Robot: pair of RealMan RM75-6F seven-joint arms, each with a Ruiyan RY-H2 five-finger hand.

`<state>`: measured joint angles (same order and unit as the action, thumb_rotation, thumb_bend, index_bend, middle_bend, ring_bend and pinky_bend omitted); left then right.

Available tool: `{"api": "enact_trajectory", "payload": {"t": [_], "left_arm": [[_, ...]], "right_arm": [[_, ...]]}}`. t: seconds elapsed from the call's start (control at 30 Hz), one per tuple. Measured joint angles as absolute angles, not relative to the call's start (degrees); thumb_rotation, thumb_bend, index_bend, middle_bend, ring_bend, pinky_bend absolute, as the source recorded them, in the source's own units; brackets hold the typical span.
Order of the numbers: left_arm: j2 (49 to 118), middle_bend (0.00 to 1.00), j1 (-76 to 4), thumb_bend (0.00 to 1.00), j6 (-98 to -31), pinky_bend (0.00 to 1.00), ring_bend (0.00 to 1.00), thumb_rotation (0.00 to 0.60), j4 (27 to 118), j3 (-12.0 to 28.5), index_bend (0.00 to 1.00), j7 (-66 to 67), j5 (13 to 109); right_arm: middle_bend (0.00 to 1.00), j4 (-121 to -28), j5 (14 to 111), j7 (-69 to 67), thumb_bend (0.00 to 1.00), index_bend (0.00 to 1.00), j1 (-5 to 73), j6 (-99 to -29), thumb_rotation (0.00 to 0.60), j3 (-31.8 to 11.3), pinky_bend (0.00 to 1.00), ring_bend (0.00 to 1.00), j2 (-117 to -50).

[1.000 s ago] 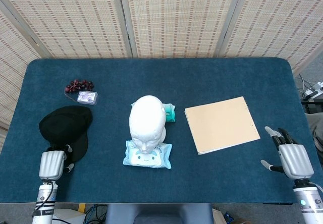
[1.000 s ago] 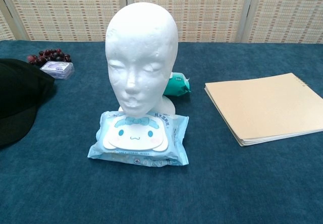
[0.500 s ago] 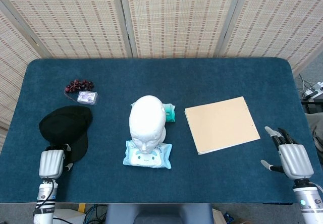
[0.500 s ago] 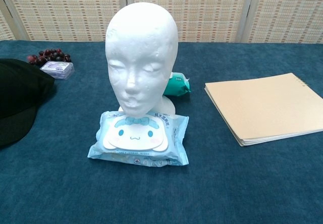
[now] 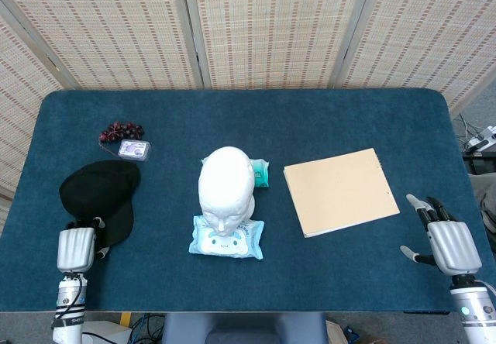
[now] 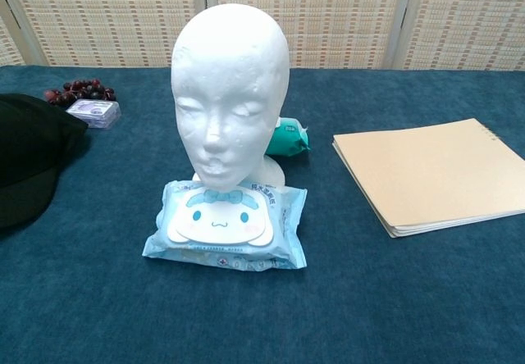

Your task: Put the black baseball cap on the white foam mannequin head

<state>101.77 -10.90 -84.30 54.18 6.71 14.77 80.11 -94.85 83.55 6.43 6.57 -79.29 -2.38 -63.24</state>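
While the white foam mannequin head point(image 5: 225, 189) stands bare, the black baseball cap's point(image 5: 99, 191) brim is grasped by the left hand point(image 5: 76, 248); the right hand point(image 5: 449, 243) is seen released, fingers spread.

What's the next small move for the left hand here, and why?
Probably lift the black baseball cap clear of the table. The left hand appears to hold its brim, the cap lies flat, and the white foam mannequin head is bare.

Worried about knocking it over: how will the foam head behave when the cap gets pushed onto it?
The foam head looks tall on a narrow neck, so it probably tips easily. Foam is likely light, so it may slide. The wipes pack in front might brace it slightly.
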Motion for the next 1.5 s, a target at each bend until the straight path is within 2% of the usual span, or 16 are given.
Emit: {"api": "enact_trajectory", "payload": {"t": [0.23,0.37,0.5,0.67,0.87,1.07,1.5], "left_arm": [[102.85,0.62,-11.05,0.04,-86.55,0.42,0.40,0.600,51.98,7.37,0.43,11.23,80.98],[103.86,0.50,-11.17,0.04,-88.42,0.42,0.33,0.600,49.62,7.82,0.39,8.54,81.67],[104.75,0.38,-11.32,0.04,-90.02,0.42,0.26,0.600,47.40,8.12,0.39,6.02,82.38],[105.45,0.31,-11.56,0.04,-91.54,0.42,0.23,0.600,45.03,8.10,0.39,2.63,83.47],[105.67,0.28,-11.80,0.05,-91.92,0.42,0.22,0.600,43.33,7.57,0.38,-0.27,84.37],[105.51,0.27,-11.85,0.17,-91.92,0.41,0.22,0.600,43.13,7.36,0.38,-1.06,84.57],[105.08,0.27,-11.95,0.22,-92.45,0.41,0.22,0.600,43.44,7.96,0.45,-1.07,84.17]], "right_arm": [[0.23,-94.86,83.59,6.41,0.00,0.06,6.53,-79.39,0.600,-2.38,0.38,0.11,-63.23],[0.23,-94.84,83.66,6.31,0.00,0.06,6.47,-79.53,0.600,-2.37,0.38,0.11,-63.22],[0.23,-94.83,83.69,6.26,0.00,0.06,6.45,-79.56,0.600,-2.37,0.38,0.11,-63.20],[0.23,-94.85,83.67,6.22,0.00,0.06,6.44,-79.54,0.600,-2.37,0.38,0.11,-63.16],[0.23,-94.80,83.76,5.94,0.00,0.06,6.41,-79.62,0.600,-2.37,0.38,0.11,-63.06],[0.23,-94.77,83.96,5.64,0.00,0.06,6.33,-79.77,0.600,-2.32,0.38,0.11,-62.96],[0.23,-94.79,83.77,6.25,0.00,0.06,6.68,-78.96,0.600,-2.24,0.38,0.11,-63.16]]}}
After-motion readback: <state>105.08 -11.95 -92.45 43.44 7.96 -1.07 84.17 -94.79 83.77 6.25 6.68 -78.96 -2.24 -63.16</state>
